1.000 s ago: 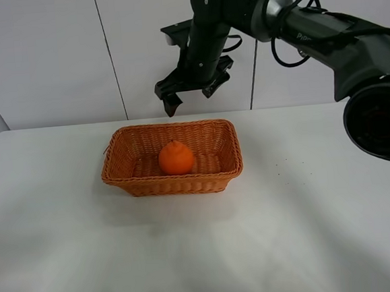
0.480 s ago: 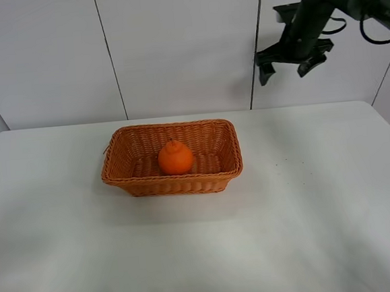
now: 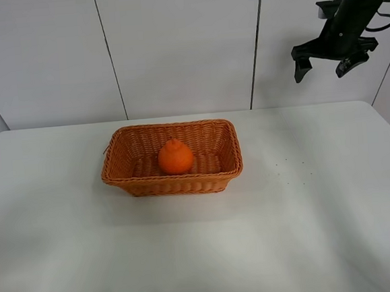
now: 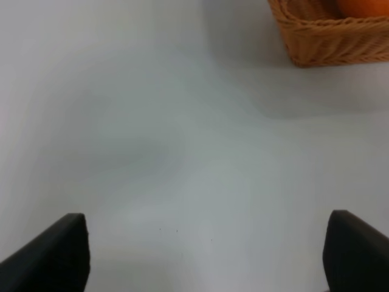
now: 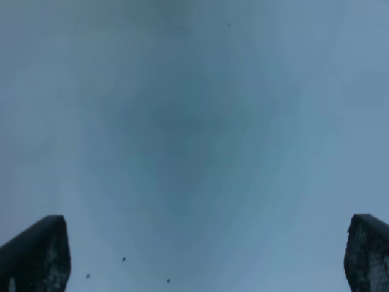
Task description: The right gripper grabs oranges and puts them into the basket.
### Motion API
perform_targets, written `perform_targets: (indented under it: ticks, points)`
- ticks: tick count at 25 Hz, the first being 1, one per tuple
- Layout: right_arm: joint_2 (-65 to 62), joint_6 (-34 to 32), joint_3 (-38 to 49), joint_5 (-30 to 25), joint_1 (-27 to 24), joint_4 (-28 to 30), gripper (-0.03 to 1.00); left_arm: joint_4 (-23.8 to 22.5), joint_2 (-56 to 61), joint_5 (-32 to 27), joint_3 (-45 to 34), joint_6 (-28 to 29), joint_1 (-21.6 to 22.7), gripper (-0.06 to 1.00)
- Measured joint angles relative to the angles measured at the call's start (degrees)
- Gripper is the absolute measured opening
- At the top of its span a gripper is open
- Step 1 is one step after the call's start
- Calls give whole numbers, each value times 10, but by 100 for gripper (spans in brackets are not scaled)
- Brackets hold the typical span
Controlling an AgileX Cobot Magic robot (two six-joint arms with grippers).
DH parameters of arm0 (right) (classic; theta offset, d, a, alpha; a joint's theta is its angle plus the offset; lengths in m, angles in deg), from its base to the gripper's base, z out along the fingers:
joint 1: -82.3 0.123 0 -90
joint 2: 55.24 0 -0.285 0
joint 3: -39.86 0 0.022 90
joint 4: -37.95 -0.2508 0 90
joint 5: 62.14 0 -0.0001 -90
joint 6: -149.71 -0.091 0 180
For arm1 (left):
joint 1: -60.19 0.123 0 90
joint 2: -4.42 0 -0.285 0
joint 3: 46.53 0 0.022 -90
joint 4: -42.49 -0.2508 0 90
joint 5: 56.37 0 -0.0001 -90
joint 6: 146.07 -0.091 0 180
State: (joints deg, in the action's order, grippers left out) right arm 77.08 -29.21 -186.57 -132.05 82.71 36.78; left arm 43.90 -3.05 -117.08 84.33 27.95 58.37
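Observation:
The orange sits inside the wicker basket at the middle of the white table; a corner of the basket and a sliver of the orange show in the left wrist view. My right gripper is open and empty, held high at the upper right, far from the basket. In the right wrist view its fingertips stand wide apart over bare table. My left gripper is open and empty over the table, its fingertips wide apart; it is out of the exterior view.
The white table has a few small dark specks right of the basket. A pale panelled wall stands behind the table's back edge.
My right arm has swung from above the basket's back edge to the far upper right, open and empty throughout. The orange and basket have not moved.

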Motion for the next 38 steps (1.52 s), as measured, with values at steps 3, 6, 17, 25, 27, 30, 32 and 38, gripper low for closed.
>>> perform_targets:
  ticks: [3,6,17,25,27,30,32,38]
  points:
    - [-47,0,34,1,2,-1,69,0,0,0,0,0,0,88]
    - [-103,1,88,1,2,-2,69,0,0,0,0,0,0,88]
    - [-414,16,450,2,2,-32,69,0,0,0,0,0,0,88]
    - [-669,17,767,5,2,-29,69,0,0,0,0,0,0,88]
    - [-742,18,833,32,2,-25,69,0,0,0,0,0,0,88]
    - [-845,18,909,75,2,-25,69,0,0,0,0,0,0,88]
    - [-913,18,942,91,2,-25,69,0,0,0,0,0,0,88]
    - [-1080,17,951,107,2,-25,69,0,0,0,0,0,0,88]
